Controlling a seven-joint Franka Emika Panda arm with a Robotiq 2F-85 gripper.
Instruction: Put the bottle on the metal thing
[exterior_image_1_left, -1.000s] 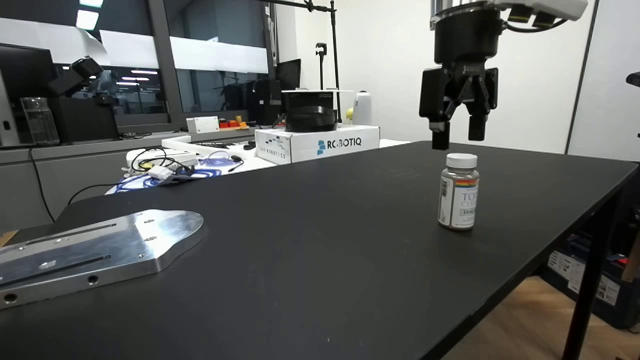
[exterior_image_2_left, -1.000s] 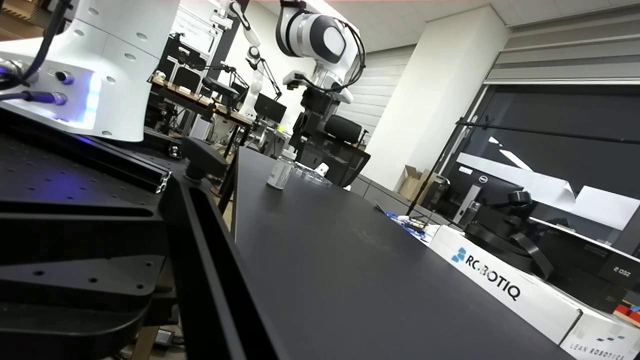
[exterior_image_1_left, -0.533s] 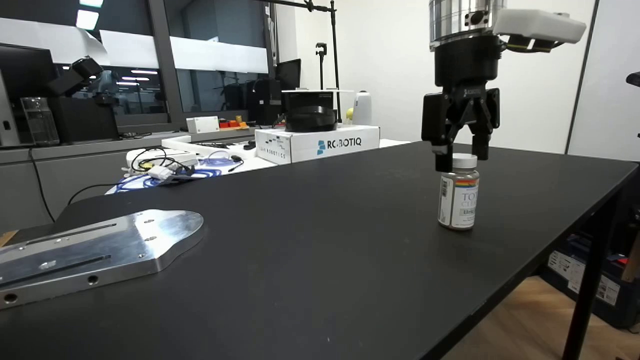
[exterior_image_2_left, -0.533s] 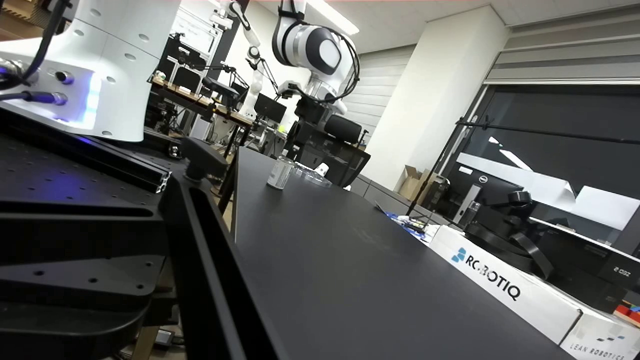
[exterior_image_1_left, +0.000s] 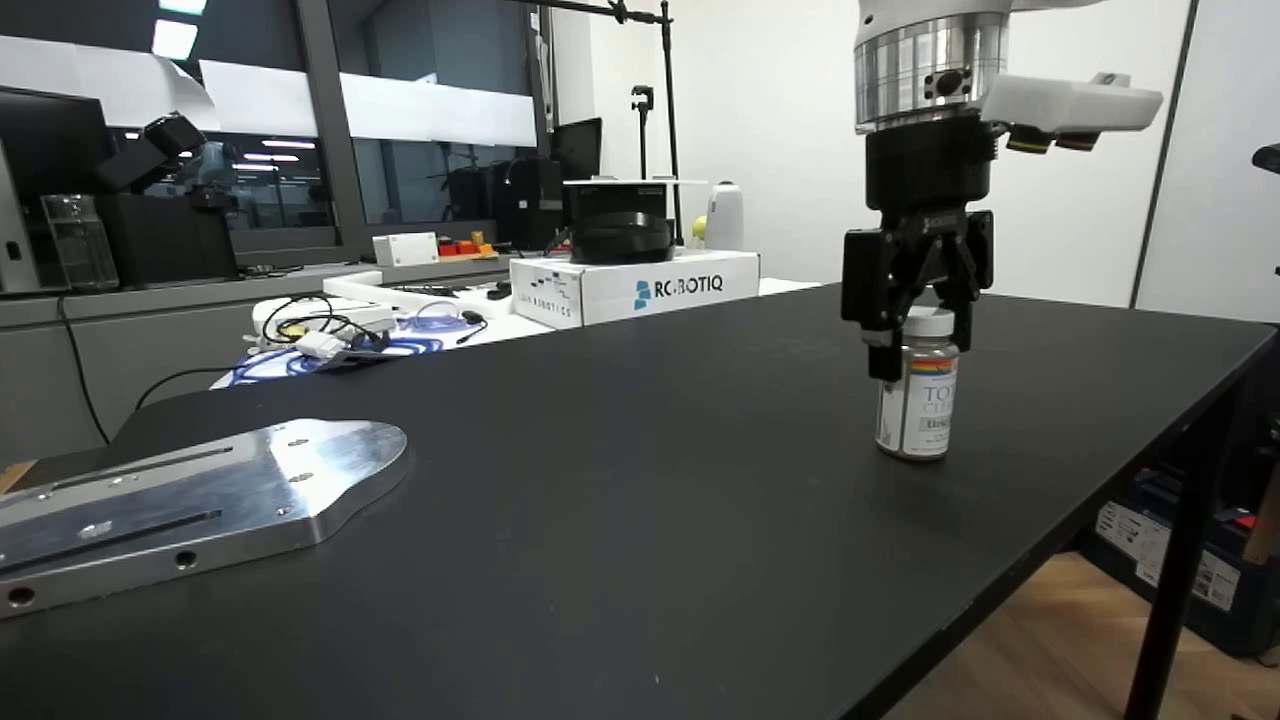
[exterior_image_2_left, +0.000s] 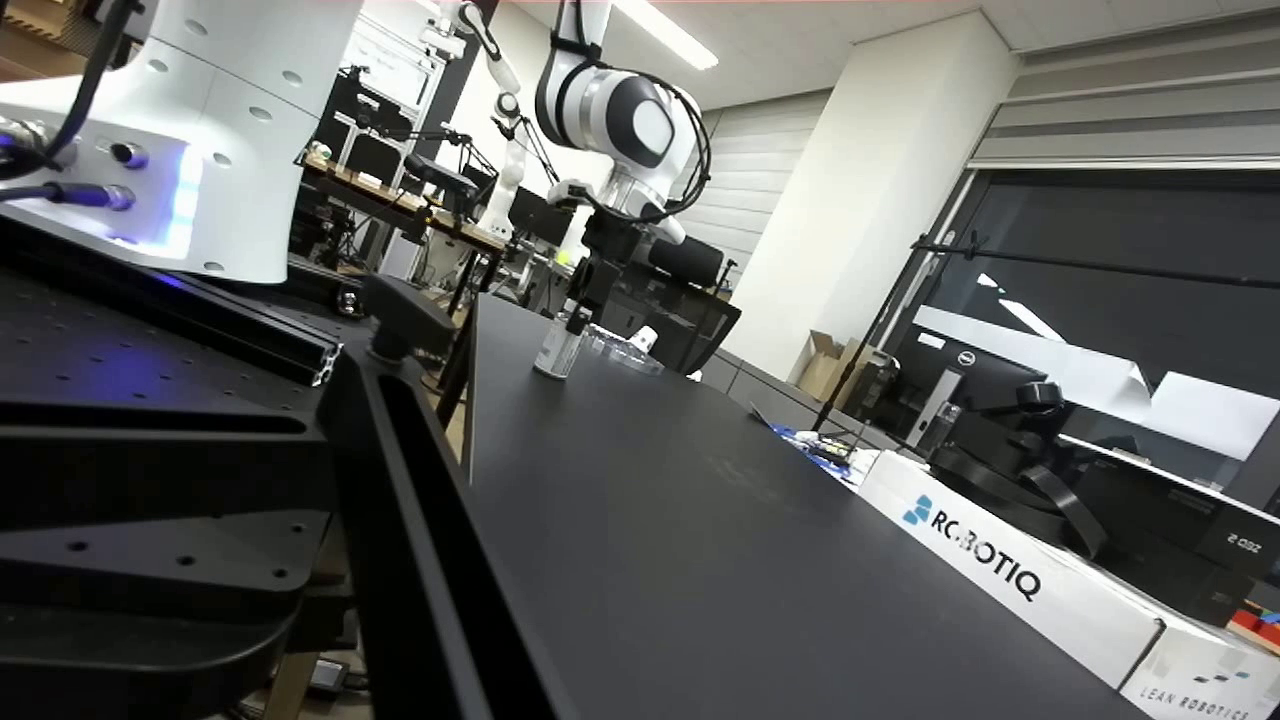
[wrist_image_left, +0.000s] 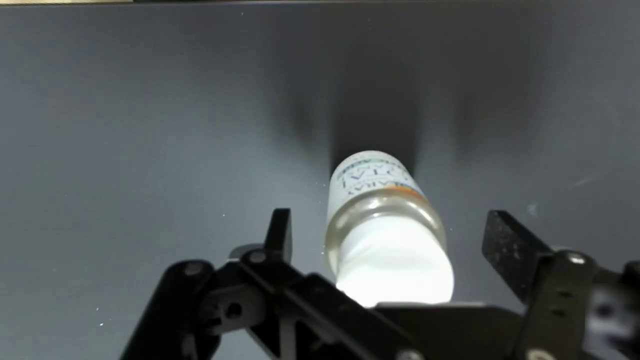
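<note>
The bottle (exterior_image_1_left: 925, 412) stands upright on the black table, with a white cap and a label with an orange band. It also shows in an exterior view (exterior_image_2_left: 557, 353) and in the wrist view (wrist_image_left: 371, 176). My gripper (exterior_image_1_left: 925, 352) points down over it, open, with one finger on each side of its cap and shoulder. In the wrist view the gripper (wrist_image_left: 387, 225) shows a gap between each finger and the bottle. The metal thing (exterior_image_1_left: 270, 480), a flat silver plate with slots and holes, lies at the table's far end from the bottle; it is out of the wrist view.
The black table (exterior_image_1_left: 640, 520) has an edge close to the bottle. A white Robotiq box (exterior_image_1_left: 670, 288) and cables (exterior_image_1_left: 330, 340) lie on a white surface beyond the table. A clear plastic item (exterior_image_2_left: 630, 350) lies behind the bottle.
My gripper has moved down from above the bottle, and its open fingers now reach down beside the cap and shoulder. The bottle and the metal plate have not moved.
</note>
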